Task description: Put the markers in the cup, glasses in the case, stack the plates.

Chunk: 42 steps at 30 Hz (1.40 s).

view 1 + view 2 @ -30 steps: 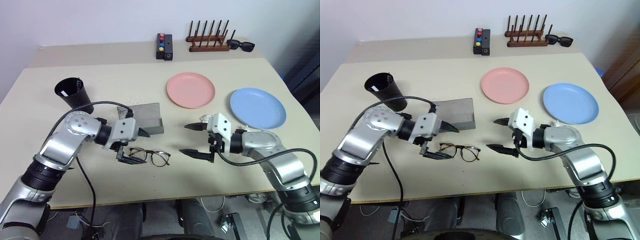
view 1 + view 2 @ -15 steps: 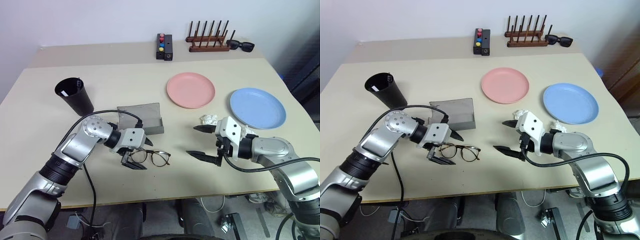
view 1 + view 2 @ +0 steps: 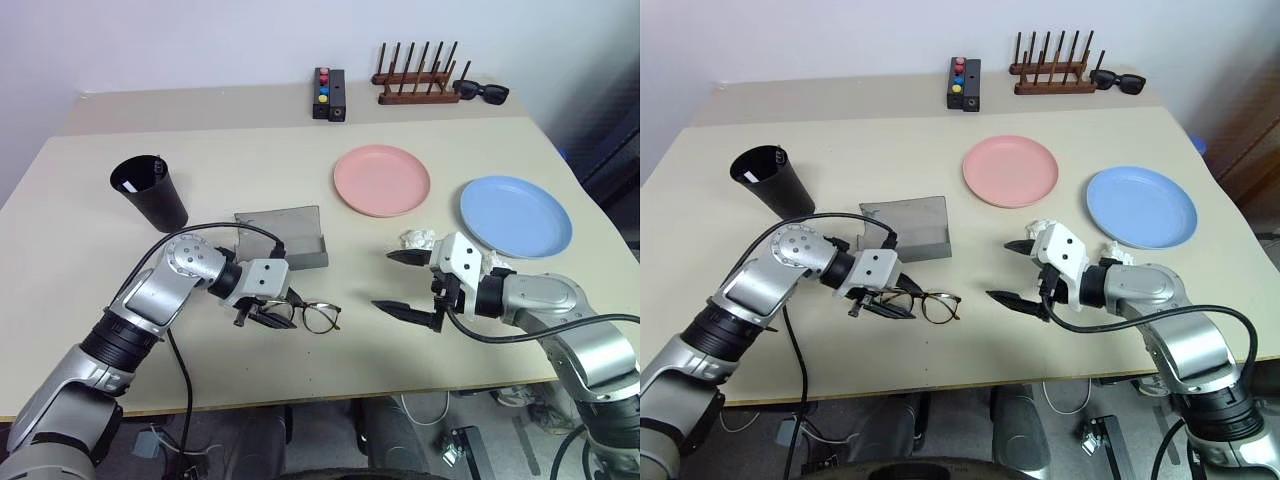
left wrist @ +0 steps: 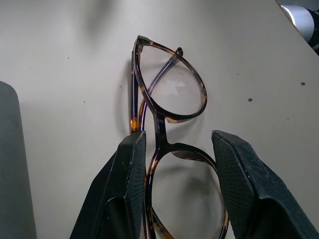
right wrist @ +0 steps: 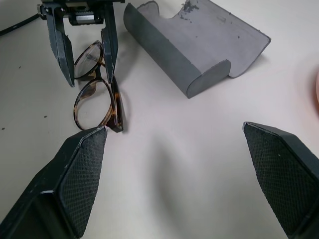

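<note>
Glasses [image 4: 167, 124], folded flat, left pincer [image 4: 182, 164] straddling one lens

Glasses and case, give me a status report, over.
Left gripper straddling one lens of the glasses, not yet clamped. Right gripper open, holding nothing. Case open beside them, nothing blocking.

cup [image 3: 150, 192]: matte black | case [image 3: 288, 243]: grey | glasses [image 3: 305, 315]: tortoiseshell brown rims, clear lenses | plates: salmon pink [image 3: 381, 180], light blue [image 3: 515, 216] | table [image 3: 250, 150]: beige | sunglasses [image 3: 482, 91]: black
</note>
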Motion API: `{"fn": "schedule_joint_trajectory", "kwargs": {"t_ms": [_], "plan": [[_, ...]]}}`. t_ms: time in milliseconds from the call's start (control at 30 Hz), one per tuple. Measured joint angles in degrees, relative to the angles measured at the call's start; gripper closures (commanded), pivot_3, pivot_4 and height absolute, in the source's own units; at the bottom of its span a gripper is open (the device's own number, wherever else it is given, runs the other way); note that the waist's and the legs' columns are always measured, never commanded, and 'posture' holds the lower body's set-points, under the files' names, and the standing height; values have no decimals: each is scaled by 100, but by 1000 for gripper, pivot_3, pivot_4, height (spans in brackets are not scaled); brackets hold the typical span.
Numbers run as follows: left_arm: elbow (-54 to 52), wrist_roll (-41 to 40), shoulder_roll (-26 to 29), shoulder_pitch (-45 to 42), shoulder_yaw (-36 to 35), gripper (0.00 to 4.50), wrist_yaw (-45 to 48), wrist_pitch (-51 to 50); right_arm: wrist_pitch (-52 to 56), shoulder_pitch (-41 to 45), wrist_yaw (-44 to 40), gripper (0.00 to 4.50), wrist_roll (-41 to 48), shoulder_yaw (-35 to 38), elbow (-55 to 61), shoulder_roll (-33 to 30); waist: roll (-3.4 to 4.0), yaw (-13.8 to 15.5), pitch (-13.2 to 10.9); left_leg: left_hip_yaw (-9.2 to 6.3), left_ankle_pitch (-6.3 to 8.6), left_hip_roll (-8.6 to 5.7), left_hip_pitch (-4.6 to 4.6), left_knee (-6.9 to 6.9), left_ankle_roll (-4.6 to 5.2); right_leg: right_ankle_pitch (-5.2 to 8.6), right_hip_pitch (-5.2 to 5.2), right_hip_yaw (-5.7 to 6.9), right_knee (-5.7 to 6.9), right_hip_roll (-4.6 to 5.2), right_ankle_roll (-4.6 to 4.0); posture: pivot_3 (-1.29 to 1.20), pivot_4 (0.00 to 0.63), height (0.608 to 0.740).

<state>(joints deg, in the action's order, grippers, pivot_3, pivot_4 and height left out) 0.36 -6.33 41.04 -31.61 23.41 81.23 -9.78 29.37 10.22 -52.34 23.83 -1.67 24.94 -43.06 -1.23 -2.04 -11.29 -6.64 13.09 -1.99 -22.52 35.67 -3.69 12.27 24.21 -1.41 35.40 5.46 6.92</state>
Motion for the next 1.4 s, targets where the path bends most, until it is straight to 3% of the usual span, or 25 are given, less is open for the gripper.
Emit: {"fn": "schedule_joint_trajectory", "kwargs": {"t_ms": [33,133,467,667,800,1067,1400], "plan": [[-1,-3,1,3,-5,3200,-1,-4,-1,1,-2,0,-1,-4,-3,11,0,2,0,0,0,0,0,1,0,0,0,0,0,0,0,0,150,739],[-164,-235,2,8,-122,4475,114,-59,-1,1,-6,0,-5,-21,-13,27,4,3,2,0,1,0,4,2,1,0,-7,0,0,1,0,0,150,739],[-238,-402,3,66,-271,4475,-25,-307,-4,4,-22,0,-5,-28,-24,36,8,98,4,0,8,0,8,31,14,21,-23,1,3,0,-3,0,150,739],[-117,-1095,4,-193,-1144,4475,-182,-818,-3,-23,-23,0,-5,-26,-24,27,6,130,3,-1,10,0,3,40,17,22,-23,2,3,0,-1,0,150,739],[579,-975,68,-766,-1503,4475,-471,-601,-2,-21,-23,0,-8,-27,-26,29,6,128,3,0,11,-2,4,42,19,21,-26,2,0,1,0,0,150,739],[2106,-113,-257,-1096,-1083,4475,-724,317,-5,152,-11,0,-50,-188,-63,163,5,124,3,0,13,-2,2,41,21,1,-25,2,-2,0,2,0,150,739],[2462,73,-360,-1130,-934,4475,-222,643,-5,119,51,0,-51,-209,-57,197,4,122,2,0,13,-2,1,41,22,0,-25,2,-1,0,1,0,150,739]]}}
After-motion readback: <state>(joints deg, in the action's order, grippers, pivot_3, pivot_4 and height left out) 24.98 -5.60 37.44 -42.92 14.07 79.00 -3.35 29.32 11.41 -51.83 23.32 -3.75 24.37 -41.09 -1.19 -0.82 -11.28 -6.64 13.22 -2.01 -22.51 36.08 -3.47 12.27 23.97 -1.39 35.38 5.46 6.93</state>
